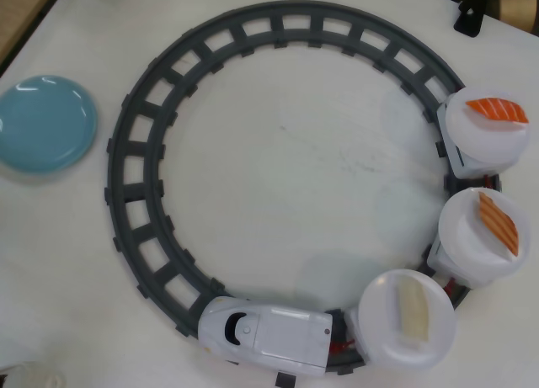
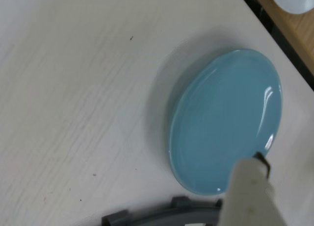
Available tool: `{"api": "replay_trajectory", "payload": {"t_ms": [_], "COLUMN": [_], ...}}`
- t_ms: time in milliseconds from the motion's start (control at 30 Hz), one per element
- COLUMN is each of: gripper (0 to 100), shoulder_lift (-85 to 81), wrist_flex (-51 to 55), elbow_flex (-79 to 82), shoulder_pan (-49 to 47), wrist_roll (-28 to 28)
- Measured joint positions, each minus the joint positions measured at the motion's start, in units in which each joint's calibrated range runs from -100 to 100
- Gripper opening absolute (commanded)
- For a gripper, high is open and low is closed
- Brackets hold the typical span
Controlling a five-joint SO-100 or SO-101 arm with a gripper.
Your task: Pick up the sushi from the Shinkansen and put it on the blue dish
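Note:
The white Shinkansen (image 1: 265,327) stands on the grey track at the bottom of the overhead view, nose to the left. It pulls three cars topped with round white plates. The pale cream sushi (image 1: 413,308) lies on the first plate behind it. The blue dish (image 1: 44,123) sits empty at the left edge, outside the track, and fills the middle right of the wrist view (image 2: 225,118). One pale finger (image 2: 250,191) of my gripper shows at the lower right of the wrist view, over the dish's near rim. The other finger is out of frame. Nothing is seen in the gripper.
The grey circular track (image 1: 126,186) rings the table's middle; a piece of it shows in the wrist view (image 2: 162,217). Orange striped salmon sushi (image 1: 497,110) (image 1: 498,222) lie on the other two plates. A black clamp (image 1: 468,18) sits top right. A wooden edge (image 2: 294,35) runs behind the dish.

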Motion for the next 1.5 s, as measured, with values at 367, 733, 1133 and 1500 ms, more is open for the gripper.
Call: {"api": "replay_trajectory", "payload": {"t_ms": [367,733,1133,1500], "gripper": [26,26,26,26], "shoulder_lift": [-11.73,-10.63,20.33,31.38], "wrist_flex": [-18.49,-15.04,10.67,24.2], "elbow_flex": [29.19,23.15,-28.0,-51.42], "shoulder_pan": [-0.33,2.7,27.95,55.66], "wrist_roll": [0.67,1.03,2.22,3.98]}}
